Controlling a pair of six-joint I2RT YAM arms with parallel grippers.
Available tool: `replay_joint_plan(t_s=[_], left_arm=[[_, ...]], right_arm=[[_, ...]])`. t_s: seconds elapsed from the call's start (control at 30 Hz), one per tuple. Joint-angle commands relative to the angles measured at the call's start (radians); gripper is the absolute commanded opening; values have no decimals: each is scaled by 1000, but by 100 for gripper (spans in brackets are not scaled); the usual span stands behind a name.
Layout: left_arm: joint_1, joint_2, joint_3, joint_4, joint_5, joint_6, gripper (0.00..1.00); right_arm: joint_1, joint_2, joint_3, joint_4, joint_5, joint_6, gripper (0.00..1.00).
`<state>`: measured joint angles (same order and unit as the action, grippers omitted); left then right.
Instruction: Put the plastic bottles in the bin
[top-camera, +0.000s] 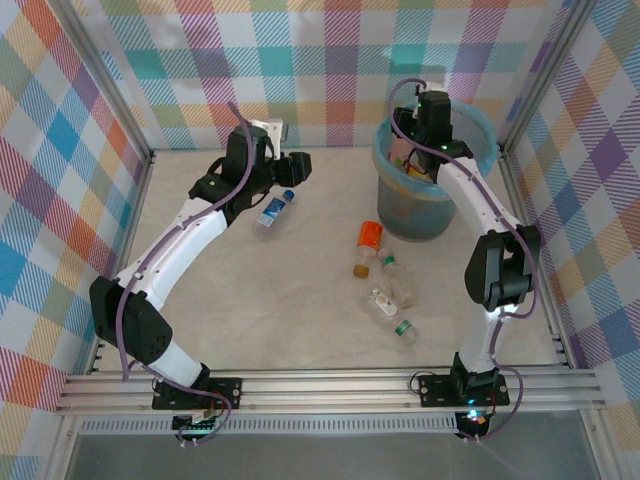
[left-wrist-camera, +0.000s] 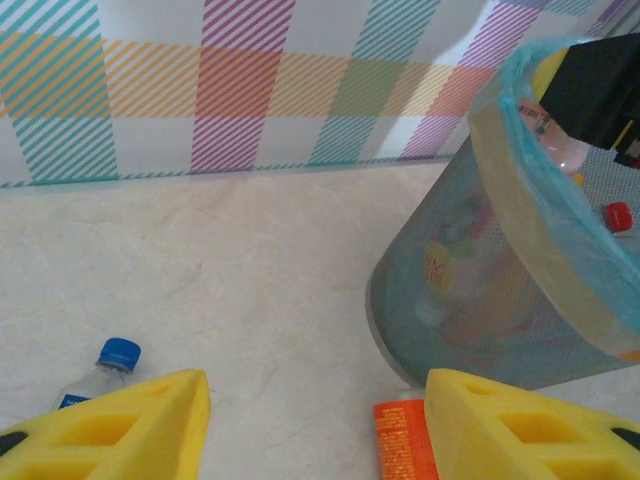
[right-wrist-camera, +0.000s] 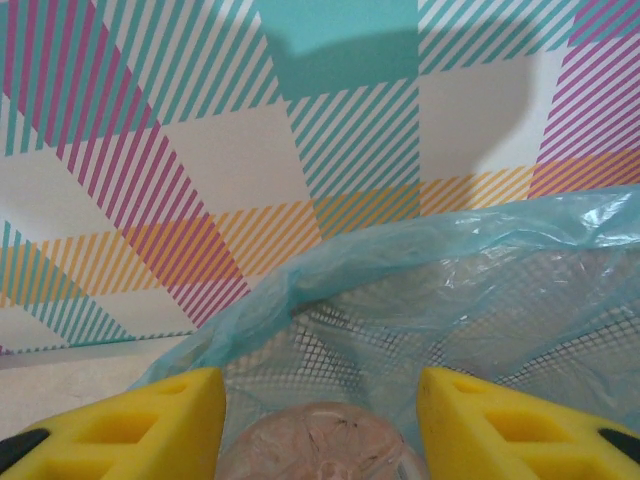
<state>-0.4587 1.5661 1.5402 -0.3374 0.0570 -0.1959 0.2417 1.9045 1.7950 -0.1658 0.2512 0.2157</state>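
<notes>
My left gripper hangs open over the far-left table, nothing between its yellow fingers. A clear blue-capped bottle lies just under and to its left. Near the bin's foot lies an orange bottle. Two more bottles lie mid-table, both clear and green-capped. My right gripper is part shut on a bottle over the blue-lined bin. The brownish bottle's base sits between its fingers. Bottles lie inside the bin.
Checked walls and aluminium posts close in the table on three sides. The bin stands at the back right. The right arm's elbow hangs over the right side of the table. Bare tabletop stretches across the near left.
</notes>
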Motion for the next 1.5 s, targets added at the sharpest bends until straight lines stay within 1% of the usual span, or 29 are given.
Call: replay_joint_plan(t_s=[0.0, 0.13, 0.2, 0.33, 0.4, 0.47, 0.6, 0.7, 0.77, 0.87, 0.93, 1.0, 1.03, 1.13, 1.2, 1.23, 1.37, 1.47], left_arm=[[25, -37, -10, -9, -29, -20, 59], [51, -42, -32, -43, -46, -29, 59], [73, -33, -32, -83, -55, -32, 60], [146, -12, -44, -141, -23, -37, 62], [178, 20, -23, -191, -8, -32, 63], [199, 47, -4, -222, 34, -25, 64], [192, 44, -8, -234, 119, -12, 67], [142, 20, -17, -272, 131, 38, 69], [77, -8, -35, -295, 122, 102, 70], [-82, -81, -116, -291, 92, 268, 74], [-192, -137, -205, -258, 94, 431, 76], [-273, -174, -261, -234, 99, 591, 83], [-306, -184, -279, -229, 123, 683, 85], [-372, -193, -309, -228, 238, 932, 87], [-399, -175, -314, -247, 319, 1080, 91], [-410, -160, -308, -258, 351, 1140, 91], [-424, -86, -289, -248, 445, 1255, 91], [-455, -22, -273, -248, 471, 1332, 92]], right_arm=[[-1, -16, -35, -93, -7, -37, 54], [-4, -44, -95, -69, -11, -41, 54], [-5, -44, -92, -86, -19, -41, 56], [-5, -72, -62, -124, -26, -22, 66], [-5, -102, -56, -122, -25, -7, 70], [-5, -136, -51, -115, -27, 3, 75], [-4, -191, -36, -132, -38, 15, 81], [-3, -253, -59, -146, -53, 34, 82], [-1, -311, -100, -148, -72, 51, 82], [6, -421, -192, -166, -97, 80, 82], [11, -511, -273, -184, -132, 94, 80], [17, -593, -349, -214, -155, 104, 79], [19, -636, -388, -236, -175, 104, 78], [22, -749, -473, -323, -205, 110, 78], [23, -828, -521, -375, -203, 114, 78], [21, -875, -544, -398, -202, 117, 78], [22, -1016, -593, -492, -211, 126, 77], [22, -1088, -615, -551, -204, 123, 76]])
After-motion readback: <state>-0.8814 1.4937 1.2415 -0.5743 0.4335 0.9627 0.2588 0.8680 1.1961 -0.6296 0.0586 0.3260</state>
